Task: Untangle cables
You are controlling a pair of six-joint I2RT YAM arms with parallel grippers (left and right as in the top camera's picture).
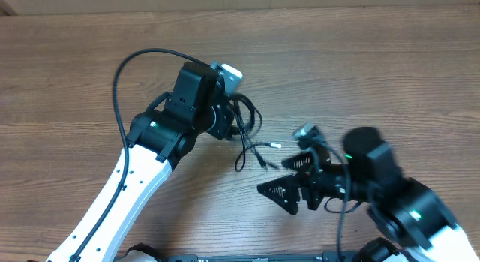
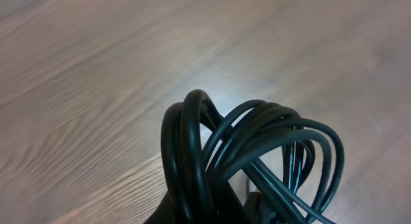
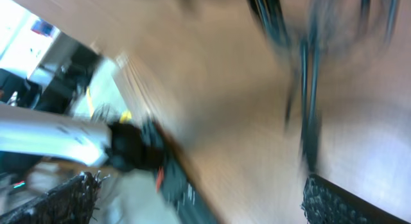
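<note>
Closest to the near edge of the desk [image 1: 375, 67], toward its right corner, the right arm [image 1: 405, 209] reaches leftward. The right jaws stand wide apart with nothing between them, their two black fingers [image 1: 283, 194] over bare wood. The right wrist view is badly blurred, yet it shows the fingertips far apart at its lower corners. Just beyond, near the middle of the desk, loose strands [image 1: 251, 151] of the cables [image 1: 246, 121] hang above the wood and end in small pale plug ends [image 1: 275, 146]. Farther on, the left arm [image 1: 161, 134] comes in from the near left corner. The left jaws are closed on the coiled part of the cables, whose glossy black loops fill the lower half of the left wrist view.
</note>
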